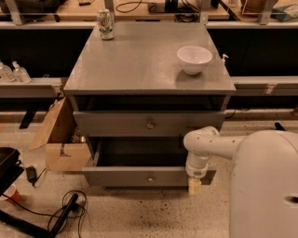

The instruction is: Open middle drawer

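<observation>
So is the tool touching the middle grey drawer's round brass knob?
Apart. Camera view: the tool hangs by the lowest grey drawer's right end, far from the round brass knob.

White rounded arm [205, 142], cream jaws at its tip

My gripper [194, 185] hangs low, before the lower right part of a grey cabinet [139, 69]. Under it the floor [149, 216] is pale and speckled with dark spots. Well to the left of my gripper an open cardboard box [58, 148] stands on the floor beside the cabinet, and black cables [65, 211] lie lower left. High above and behind, past the cabinet top, wooden workbenches [60, 10] run across, with dark space under them. At the upper left a grey ledge [32, 86] carries two clear bottles [14, 72].
</observation>
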Motion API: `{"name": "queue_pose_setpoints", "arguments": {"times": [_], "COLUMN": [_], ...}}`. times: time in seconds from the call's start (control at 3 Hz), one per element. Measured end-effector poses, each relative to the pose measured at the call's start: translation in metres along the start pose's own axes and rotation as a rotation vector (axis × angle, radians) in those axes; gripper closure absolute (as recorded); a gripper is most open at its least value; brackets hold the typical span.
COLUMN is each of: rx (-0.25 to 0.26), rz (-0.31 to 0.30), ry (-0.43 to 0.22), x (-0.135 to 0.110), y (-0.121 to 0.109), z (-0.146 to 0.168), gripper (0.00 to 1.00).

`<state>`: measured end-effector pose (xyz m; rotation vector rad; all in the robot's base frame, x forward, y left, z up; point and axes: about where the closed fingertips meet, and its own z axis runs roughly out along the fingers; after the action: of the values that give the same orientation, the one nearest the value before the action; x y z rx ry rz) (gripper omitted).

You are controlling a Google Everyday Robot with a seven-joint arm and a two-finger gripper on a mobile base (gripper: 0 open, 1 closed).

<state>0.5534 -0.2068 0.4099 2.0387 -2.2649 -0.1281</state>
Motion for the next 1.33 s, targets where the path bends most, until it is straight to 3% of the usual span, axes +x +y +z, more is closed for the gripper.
{"name": "queue_pose_setpoints", "arguments": {"times": [0.67, 1.0, 1.33], "rx": [-0.007, -0.018, -0.018], "rz": [0.019, 0.072, 0.072], "ry": [0.004, 0.031, 0.031], "x": [0.002, 0.009, 0.009], "y": [0.01, 0.034, 0.034], "z": [-0.002, -0.013, -0.012], "gripper": [0.86, 1.0, 1.0]}}
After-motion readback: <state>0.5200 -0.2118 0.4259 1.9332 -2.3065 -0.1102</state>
